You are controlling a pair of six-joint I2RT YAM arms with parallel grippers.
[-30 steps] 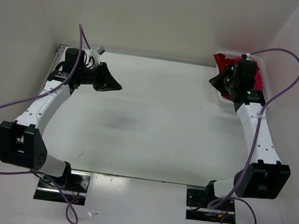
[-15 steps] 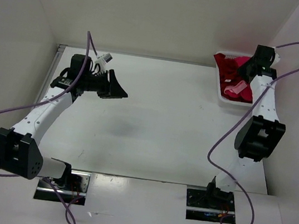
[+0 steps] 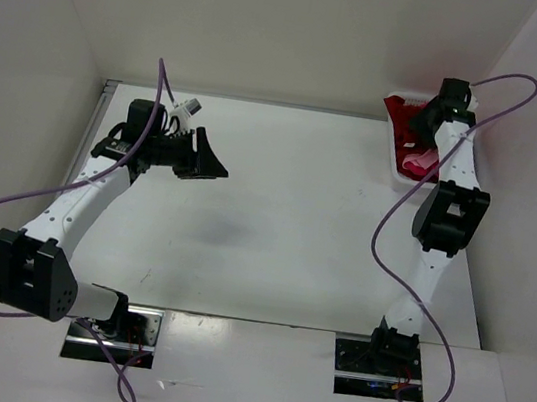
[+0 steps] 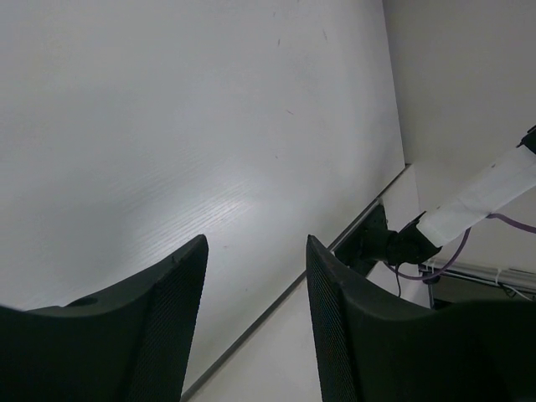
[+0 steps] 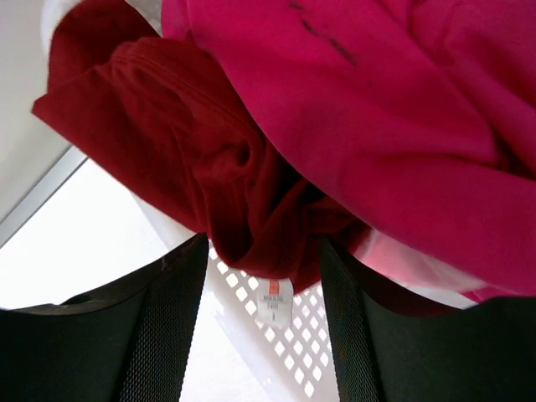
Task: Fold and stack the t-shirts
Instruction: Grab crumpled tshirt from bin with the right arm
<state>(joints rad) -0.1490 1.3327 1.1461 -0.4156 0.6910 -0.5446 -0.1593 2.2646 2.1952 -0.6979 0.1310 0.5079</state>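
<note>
Right wrist view: the dark red t-shirt (image 5: 226,159) is lying bunched in the white mesh basket (image 5: 280,356), with a small white label (image 5: 273,301) hanging from its lowest fold, and the bright magenta t-shirt (image 5: 402,109) is lying over it on the right. A paler pink strip of the light pink t-shirt (image 5: 410,255) is showing beneath the magenta one. The right pincer (image 5: 264,247) is closing just in front of the red fold, its two dark fingers (image 5: 159,335) spread to either side of the cloth; whether they are touching it cannot be told. In the top external view the basket (image 3: 397,176) is sitting at the far right corner of the white tabletop (image 3: 297,215), the dark red shirt (image 3: 399,111) and light pink shirt (image 3: 418,165) showing inside, and the right pincer (image 3: 424,123) is hanging over them. Well apart, at the far left, the left pincer (image 3: 208,164) is hovering above the tabletop, pointing right. In the left wrist view this left pincer (image 4: 255,251) is standing open with nothing between its fingers.
</note>
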